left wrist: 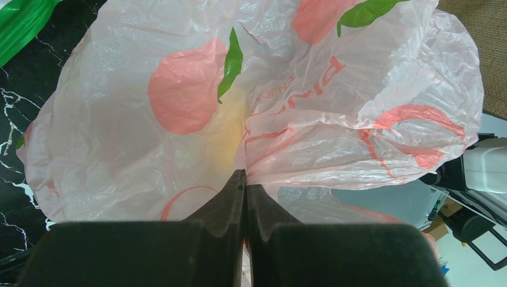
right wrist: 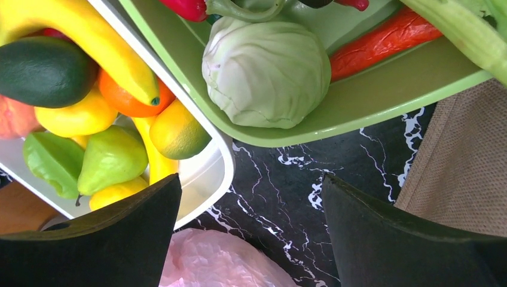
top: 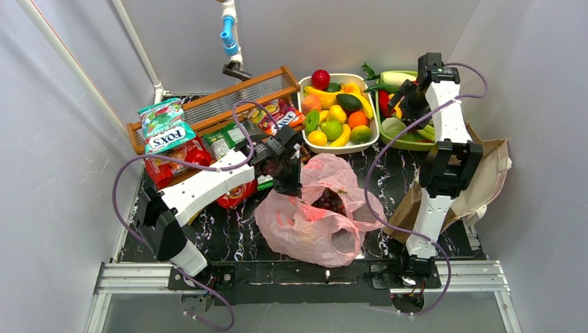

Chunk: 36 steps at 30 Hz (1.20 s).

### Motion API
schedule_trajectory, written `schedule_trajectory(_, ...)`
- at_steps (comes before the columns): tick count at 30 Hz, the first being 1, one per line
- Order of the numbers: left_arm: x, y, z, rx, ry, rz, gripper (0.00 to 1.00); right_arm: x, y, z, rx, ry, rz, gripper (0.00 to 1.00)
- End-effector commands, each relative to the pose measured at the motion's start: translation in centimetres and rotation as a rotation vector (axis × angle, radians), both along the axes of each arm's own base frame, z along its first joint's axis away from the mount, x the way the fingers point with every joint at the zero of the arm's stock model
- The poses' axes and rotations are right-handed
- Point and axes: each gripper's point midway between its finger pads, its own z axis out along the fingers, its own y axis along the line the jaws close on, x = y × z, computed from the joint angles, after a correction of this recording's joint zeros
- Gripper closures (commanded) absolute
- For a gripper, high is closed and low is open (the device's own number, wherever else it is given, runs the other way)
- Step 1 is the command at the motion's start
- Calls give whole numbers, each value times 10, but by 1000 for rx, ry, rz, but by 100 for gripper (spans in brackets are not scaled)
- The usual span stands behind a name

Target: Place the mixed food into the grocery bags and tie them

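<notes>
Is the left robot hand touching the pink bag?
Touching. The left wrist view shows the left gripper with jaws shut on a fold of the pink bag, the plastic bunching at their tips.

pale grey walls (top: 62, 125) enclose a black white-veined marble tabletop (top: 229, 236), evenly lit

The thin translucent pink plastic bag (top: 319, 215), printed in red and green, is lying crumpled in the middle with dark grapes (top: 331, 201) showing through it, the brown bag (top: 485, 177) is standing open at the right, and foil snack packets (top: 165, 125) are lying heaped at the left.
</notes>
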Motion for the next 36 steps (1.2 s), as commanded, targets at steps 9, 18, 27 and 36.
schedule_trajectory(9,-2,2,-1,-9,8,-12,100,21,-7,-34,-2,30,-23,5)
schedule_trajectory(18,-2,2,-4,-8,7,-16,100,28,-23,-53,-45,51,-71,5)
schedule_trajectory(27,-4,2,-6,-13,9,-21,100,51,-29,-71,8,23,-93,4)
schedule_trajectory(36,-3,3,-10,-1,14,-22,100,46,-21,-101,68,59,-99,3)
